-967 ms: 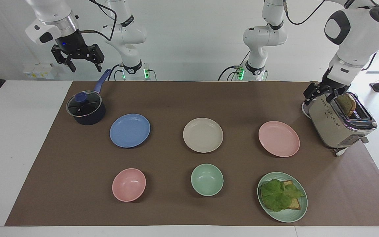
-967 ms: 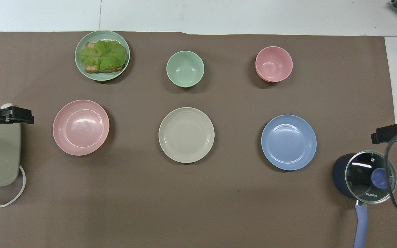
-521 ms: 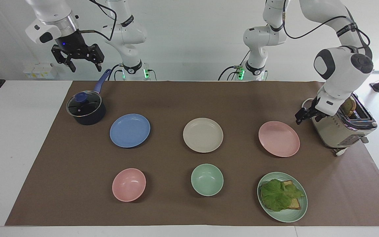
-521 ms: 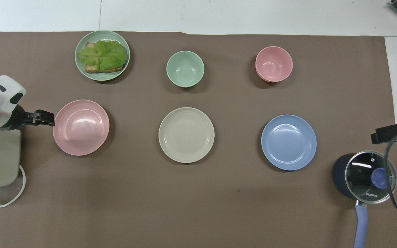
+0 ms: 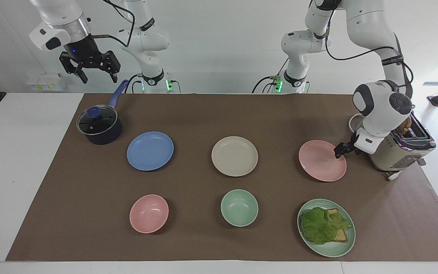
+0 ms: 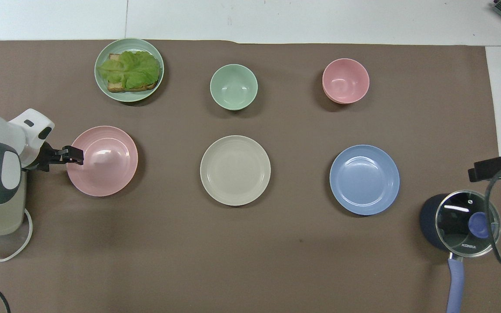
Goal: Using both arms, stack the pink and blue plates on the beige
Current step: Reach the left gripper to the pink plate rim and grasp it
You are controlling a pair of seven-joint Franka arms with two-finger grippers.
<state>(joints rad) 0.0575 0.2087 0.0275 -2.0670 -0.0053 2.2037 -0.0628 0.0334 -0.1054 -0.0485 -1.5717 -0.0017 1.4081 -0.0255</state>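
Observation:
Three plates lie in a row on the brown mat: the pink plate toward the left arm's end, the beige plate in the middle, and the blue plate toward the right arm's end. My left gripper is low at the pink plate's rim, on the toaster's side, open and holding nothing. High up near the pot, my right gripper waits open and empty.
A lidded dark pot stands beside the blue plate. A beige toaster holding bread stands beside the pink plate, close under the left arm. Farther from the robots are a pink bowl, a green bowl and a green plate with toast and lettuce.
The left arm has swung down from above the toaster to the pink plate's rim. The right arm and all the plates have stayed where they were.

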